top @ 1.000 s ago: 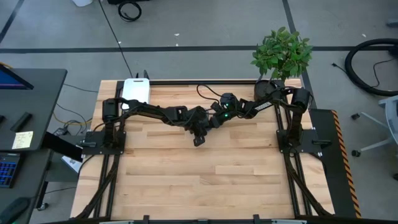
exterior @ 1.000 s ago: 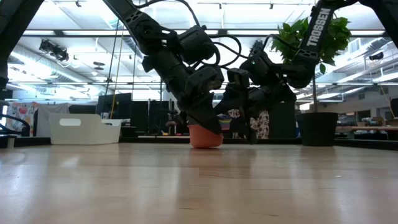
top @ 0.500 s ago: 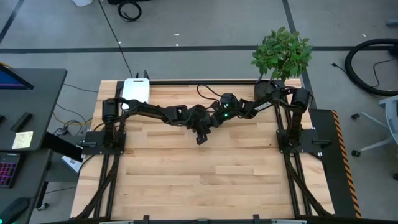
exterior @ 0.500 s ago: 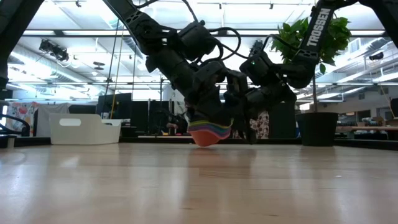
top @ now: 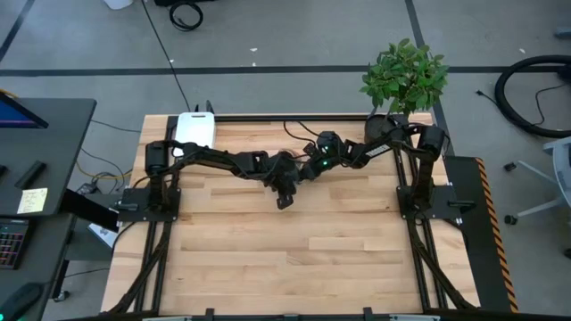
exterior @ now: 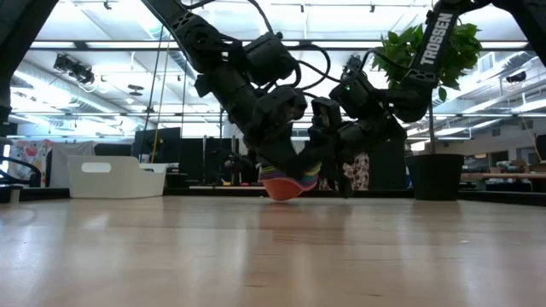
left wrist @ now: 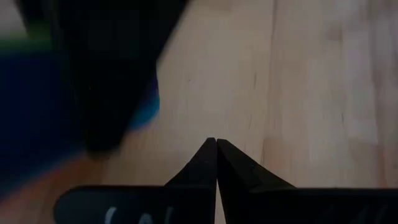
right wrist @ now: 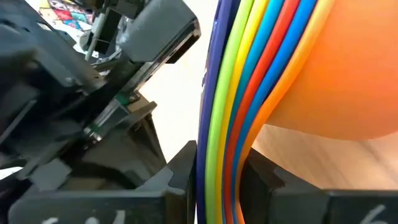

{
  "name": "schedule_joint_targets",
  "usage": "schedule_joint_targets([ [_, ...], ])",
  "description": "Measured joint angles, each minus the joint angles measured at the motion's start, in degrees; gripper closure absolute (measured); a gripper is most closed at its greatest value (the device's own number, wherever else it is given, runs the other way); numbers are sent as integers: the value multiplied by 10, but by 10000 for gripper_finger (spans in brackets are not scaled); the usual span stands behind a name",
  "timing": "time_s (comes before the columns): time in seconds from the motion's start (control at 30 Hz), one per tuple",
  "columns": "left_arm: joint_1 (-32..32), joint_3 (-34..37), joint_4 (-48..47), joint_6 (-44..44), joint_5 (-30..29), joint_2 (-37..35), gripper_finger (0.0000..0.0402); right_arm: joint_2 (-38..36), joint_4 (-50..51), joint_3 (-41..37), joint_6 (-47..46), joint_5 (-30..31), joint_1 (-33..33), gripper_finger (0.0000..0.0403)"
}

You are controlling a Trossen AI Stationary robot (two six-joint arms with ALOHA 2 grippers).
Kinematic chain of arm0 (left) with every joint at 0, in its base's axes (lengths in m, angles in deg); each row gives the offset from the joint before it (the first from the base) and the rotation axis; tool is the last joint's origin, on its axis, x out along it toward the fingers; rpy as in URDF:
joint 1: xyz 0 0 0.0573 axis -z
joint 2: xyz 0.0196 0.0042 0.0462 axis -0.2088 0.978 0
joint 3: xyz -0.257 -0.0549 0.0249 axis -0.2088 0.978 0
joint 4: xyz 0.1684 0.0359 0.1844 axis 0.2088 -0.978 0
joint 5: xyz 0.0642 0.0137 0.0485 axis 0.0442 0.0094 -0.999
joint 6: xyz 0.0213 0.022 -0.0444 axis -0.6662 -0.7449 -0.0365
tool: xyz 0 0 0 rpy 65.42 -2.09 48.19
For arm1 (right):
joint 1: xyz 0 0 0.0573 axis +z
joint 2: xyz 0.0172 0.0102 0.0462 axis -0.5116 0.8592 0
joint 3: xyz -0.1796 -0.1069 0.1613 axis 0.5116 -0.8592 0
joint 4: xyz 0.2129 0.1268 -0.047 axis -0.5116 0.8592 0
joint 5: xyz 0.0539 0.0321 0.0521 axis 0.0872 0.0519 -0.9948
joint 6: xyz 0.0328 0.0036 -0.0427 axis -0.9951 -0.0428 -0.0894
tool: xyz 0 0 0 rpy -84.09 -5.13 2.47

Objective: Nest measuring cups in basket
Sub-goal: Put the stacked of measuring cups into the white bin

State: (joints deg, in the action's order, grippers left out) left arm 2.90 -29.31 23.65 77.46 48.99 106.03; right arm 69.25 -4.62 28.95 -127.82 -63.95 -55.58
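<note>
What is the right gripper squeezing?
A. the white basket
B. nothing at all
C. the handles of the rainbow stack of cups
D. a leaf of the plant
C: in the right wrist view the right gripper has its two dark fingers pressed on either side of the coloured handles of the stacked measuring cups, which are tipped on the table.

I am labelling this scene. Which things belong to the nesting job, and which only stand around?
Job: nested measuring cups, clamped by the right gripper; white basket; shut left gripper beside the cups.
Around: potted plant, wooden table.
</note>
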Motion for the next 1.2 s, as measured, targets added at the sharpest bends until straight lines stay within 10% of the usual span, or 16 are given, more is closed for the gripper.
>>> schedule_joint_targets([
  [0.5,-22,0,-169,53,-38,-58,393,0,-4,0,-13,-83,-19,316],
  [1.2,-62,0,-385,148,-153,-327,393,-1,5,142,-30,-144,-18,316],
])
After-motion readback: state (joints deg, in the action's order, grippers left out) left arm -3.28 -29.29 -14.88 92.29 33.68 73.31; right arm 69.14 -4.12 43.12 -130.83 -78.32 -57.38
